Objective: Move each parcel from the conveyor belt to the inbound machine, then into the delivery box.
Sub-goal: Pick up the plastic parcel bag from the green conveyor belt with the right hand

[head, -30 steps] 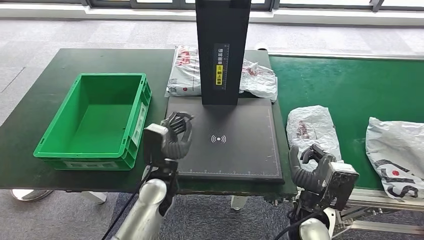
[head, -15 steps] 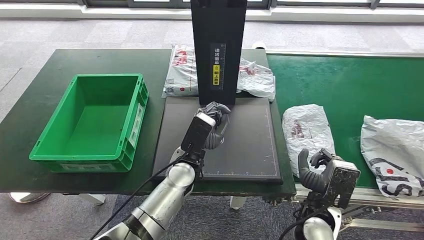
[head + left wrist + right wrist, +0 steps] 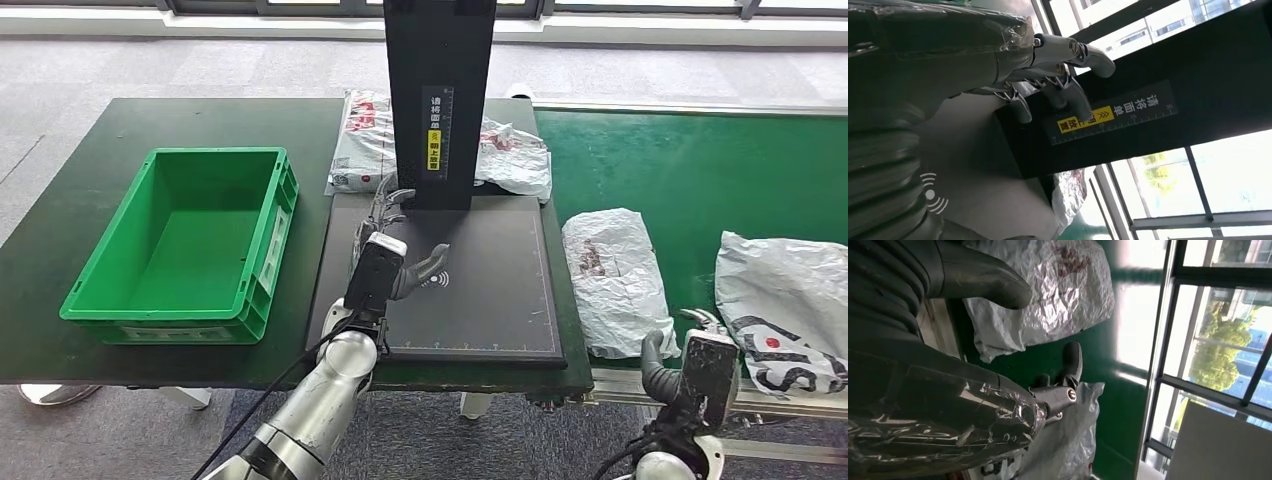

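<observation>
Parcel (image 3: 612,279) on conveyor belt (image 3: 700,170), beside right hand (image 3: 690,362), fingers spread, holding nothing, left hand (image 3: 392,245) likewise empty

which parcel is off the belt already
The parcel behind the black scanner post, lying on the dark table. The other two, the middle parcel and the right-edge parcel, lie on the green belt.

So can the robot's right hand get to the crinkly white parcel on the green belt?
Probably yes. The right hand is open, holds nothing, and sits at the belt's near edge, right beside the white parcel. Nothing stands between them.
</observation>
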Controlling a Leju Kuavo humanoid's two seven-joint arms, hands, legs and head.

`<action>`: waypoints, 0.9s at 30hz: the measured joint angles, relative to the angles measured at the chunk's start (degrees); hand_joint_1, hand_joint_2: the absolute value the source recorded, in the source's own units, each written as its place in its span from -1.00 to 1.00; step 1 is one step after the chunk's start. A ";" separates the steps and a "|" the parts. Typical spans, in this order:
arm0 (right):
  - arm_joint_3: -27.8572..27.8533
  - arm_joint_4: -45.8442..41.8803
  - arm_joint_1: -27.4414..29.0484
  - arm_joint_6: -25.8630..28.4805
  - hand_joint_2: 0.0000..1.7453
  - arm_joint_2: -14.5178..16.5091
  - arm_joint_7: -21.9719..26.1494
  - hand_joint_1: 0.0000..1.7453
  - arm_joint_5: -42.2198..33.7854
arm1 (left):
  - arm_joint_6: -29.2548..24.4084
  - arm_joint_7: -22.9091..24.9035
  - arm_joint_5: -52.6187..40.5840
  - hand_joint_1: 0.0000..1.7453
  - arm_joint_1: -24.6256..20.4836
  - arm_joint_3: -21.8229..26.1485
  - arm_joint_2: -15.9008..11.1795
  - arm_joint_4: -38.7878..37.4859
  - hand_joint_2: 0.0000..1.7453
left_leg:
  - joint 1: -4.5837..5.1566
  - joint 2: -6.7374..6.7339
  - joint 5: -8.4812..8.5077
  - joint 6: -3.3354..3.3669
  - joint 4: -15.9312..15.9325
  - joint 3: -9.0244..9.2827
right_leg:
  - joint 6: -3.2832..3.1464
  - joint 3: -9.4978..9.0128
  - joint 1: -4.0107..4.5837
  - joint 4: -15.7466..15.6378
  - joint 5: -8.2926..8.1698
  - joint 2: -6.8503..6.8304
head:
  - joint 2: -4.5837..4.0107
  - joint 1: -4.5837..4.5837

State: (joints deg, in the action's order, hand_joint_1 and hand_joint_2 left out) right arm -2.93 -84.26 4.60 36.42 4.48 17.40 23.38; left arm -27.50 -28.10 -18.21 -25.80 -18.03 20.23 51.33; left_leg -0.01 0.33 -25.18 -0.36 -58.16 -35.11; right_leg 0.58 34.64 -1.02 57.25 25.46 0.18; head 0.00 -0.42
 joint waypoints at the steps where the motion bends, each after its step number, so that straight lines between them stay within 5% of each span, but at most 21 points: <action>1: -1.37 0.70 -0.48 -0.20 1.00 -0.23 -0.30 -1.00 0.13 | -0.39 -0.15 -0.06 -1.00 0.13 0.23 -0.01 0.08 1.00 | 0.00 0.00 0.00 0.00 0.00 0.00 | 0.00 -0.01 0.00 0.00 0.00 0.00 | 0.00 0.00; 16: -10.91 11.66 -5.62 -0.66 1.00 -3.86 -6.50 -1.00 8.58 | -5.17 -2.43 -2.85 -1.00 2.19 1.40 -0.66 1.89 1.00 | -0.01 0.04 -0.01 0.00 0.00 0.01 | 0.01 0.00 0.01 0.00 0.01 -0.01 | 0.00 0.00; 20: -13.79 14.95 -7.09 -2.72 -1.00 -6.00 -9.03 -1.00 10.74 | -5.13 -2.66 -3.41 -1.00 2.58 1.40 -0.77 2.55 1.00 | 0.01 0.07 -0.01 0.01 0.00 0.00 | 0.03 -0.02 0.00 0.00 0.02 -0.05 | 0.00 -0.01; 24: -15.78 21.80 -10.39 -4.88 -1.00 -8.39 -10.23 -1.00 11.85 | -5.36 -3.29 -4.59 -1.00 2.65 1.36 -0.80 2.63 1.00 | 0.03 0.03 -0.01 0.02 -0.01 0.01 | 0.06 -0.02 -0.02 -0.01 -0.02 0.00 | 0.00 0.00; 27: -16.76 27.38 -13.40 -5.24 0.50 -9.60 -9.41 -1.00 11.44 | -5.40 -3.42 -5.02 -1.00 2.67 1.25 -0.80 2.62 1.00 | 0.02 0.03 0.00 0.03 -0.02 0.01 | 0.07 -0.02 -0.01 0.00 -0.04 -0.01 | 0.00 0.00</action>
State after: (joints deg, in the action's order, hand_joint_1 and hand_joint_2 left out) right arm -19.69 -56.87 -8.80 31.18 -5.12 7.98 34.82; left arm -32.90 -31.52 -23.23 -23.13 -16.78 19.43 53.95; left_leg 0.02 0.36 -25.18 -0.34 -58.18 -35.10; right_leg 0.65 34.62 -1.03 57.25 25.42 0.17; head 0.00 -0.42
